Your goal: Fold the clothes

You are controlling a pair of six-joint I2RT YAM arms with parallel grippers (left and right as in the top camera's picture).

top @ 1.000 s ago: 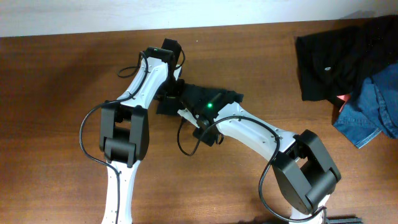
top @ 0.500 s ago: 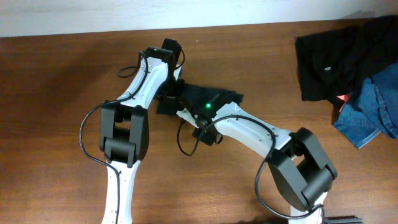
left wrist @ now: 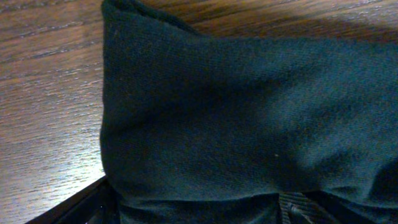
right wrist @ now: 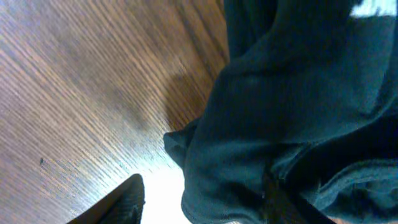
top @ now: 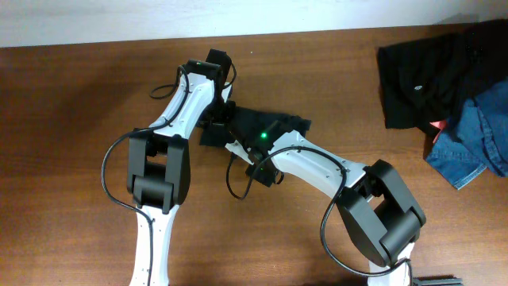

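Black thin-fabric garment, the piece being folded, sits mid-table as a small compact bundle, wedged between the two wrists. Left wrist view shows a clean rounded fold edge on the wood. No shift in the bundle over the last second.

Left gripper: jaws spread wide, cloth bulk right against them. Can't tell if it's actually pinching. That arm hasn't budged.

Right gripper: roughly half spread, a loose cloth edge hanging into the gap. Bare table shows beside one finger, so it looks like no clamp.

Only change: the right arm's elbow block has crept left, while the wrist lowers toward the bundle.

My read: this fold is about done. It looks like a fresh grab with the right gripper, not a settle or a reposition.

Brown wooden table. Far right corner has a heap: another black garment and a blue denim piece, well apart from the arms and untouched.
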